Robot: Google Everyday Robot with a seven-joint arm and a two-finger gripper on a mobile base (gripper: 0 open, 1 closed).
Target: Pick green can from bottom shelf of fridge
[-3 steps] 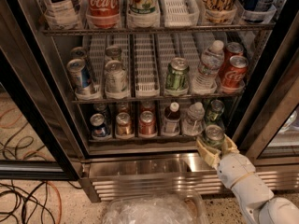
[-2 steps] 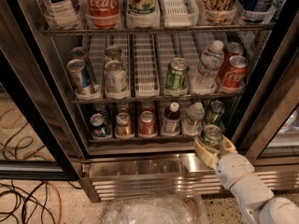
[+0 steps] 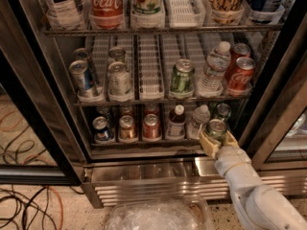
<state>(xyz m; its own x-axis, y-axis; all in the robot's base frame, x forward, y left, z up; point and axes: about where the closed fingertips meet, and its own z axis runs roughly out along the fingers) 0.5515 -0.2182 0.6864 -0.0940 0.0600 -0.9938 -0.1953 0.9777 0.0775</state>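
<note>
The fridge (image 3: 144,174) stands open in front of me with wire racks of drinks. On the bottom shelf (image 3: 144,143) at the right end, my gripper (image 3: 217,137) has its cream fingers (image 3: 205,140) on both sides of the green can (image 3: 216,128), whose silver top with pull tab faces me. The gripper is shut on that can, at the shelf's front rail. A second dark green can (image 3: 222,110) stands just behind it. My white arm (image 3: 249,190) reaches up from the lower right.
The bottom shelf also holds a blue can (image 3: 101,128), a brown can (image 3: 127,127), a red can (image 3: 151,126), a dark bottle (image 3: 177,121) and a clear bottle (image 3: 198,120). A paler green can (image 3: 182,76) stands one rack up. The black door edge (image 3: 273,90) is close on the right. Cables (image 3: 29,205) lie on the floor.
The gripper with the green can has hardly moved; it sits slightly lower and farther into the shelf.
</note>
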